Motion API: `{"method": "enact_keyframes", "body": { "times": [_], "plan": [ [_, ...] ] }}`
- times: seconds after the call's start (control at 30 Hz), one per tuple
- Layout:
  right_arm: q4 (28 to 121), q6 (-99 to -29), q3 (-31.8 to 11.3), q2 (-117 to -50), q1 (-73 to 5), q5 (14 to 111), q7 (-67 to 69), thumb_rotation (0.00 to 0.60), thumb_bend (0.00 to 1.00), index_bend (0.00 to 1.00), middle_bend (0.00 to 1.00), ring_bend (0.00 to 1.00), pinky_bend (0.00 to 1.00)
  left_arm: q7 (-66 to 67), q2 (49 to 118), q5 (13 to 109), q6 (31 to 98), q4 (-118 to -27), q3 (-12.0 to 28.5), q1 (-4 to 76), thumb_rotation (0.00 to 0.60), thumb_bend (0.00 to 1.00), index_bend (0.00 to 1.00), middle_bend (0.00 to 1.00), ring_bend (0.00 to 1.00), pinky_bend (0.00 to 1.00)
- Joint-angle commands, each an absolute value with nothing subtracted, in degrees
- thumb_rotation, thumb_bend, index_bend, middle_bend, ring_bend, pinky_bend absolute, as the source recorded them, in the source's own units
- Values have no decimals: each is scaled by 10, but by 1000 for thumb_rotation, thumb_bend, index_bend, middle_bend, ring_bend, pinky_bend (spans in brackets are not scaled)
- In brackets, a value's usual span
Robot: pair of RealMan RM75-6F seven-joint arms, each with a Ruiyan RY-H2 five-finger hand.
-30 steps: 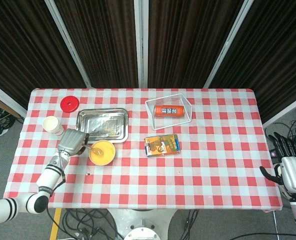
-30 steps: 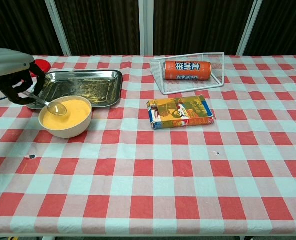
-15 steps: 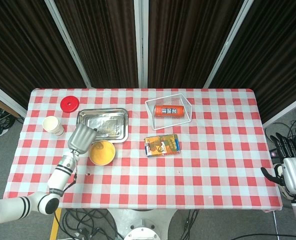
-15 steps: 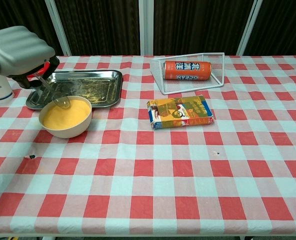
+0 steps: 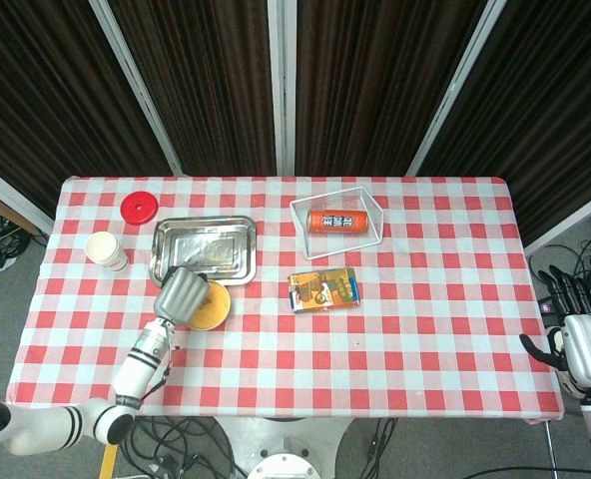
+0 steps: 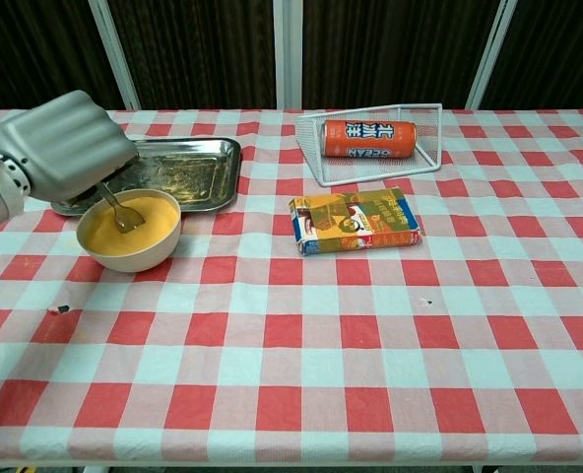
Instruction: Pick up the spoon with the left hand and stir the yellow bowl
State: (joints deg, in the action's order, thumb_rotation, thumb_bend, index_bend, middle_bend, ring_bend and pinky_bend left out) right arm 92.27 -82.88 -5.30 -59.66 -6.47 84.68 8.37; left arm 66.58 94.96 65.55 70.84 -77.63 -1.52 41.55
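The left hand (image 6: pixel 63 146) is raised on an arm reaching in from the near-left, back of hand turned upward, fingers curled under and gripping the handle of the metal spoon (image 6: pixel 120 212). The right hand (image 5: pixel 585 344) hangs at the far right edge, fingers apparently spread and holding nothing.

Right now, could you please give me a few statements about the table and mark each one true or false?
1. The left robot hand holds the spoon with its tip in the yellow bowl. True.
2. The orange can stands upright on the metal tray. False: it lies on its side in the wire basket.
3. The paper cup is inside the basket. False: it stands left of the tray.
4. The right robot hand is off the table. True.
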Motion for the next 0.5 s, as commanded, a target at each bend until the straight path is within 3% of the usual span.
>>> {"method": "enact_keyframes", "body": {
  "times": [0.03,0.5],
  "plan": [
    [923,-828,-53,-597,-65,847,84,600,160,0,0,0,0,665,952,658,704,-780,-18,412,600,417,653,912,879,952],
    [922,-832,-53,-597,-63,849,87,600,159,0,0,0,0,497,875,592,612,-870,39,403,600,419,656,912,879,952]
  ]
}}
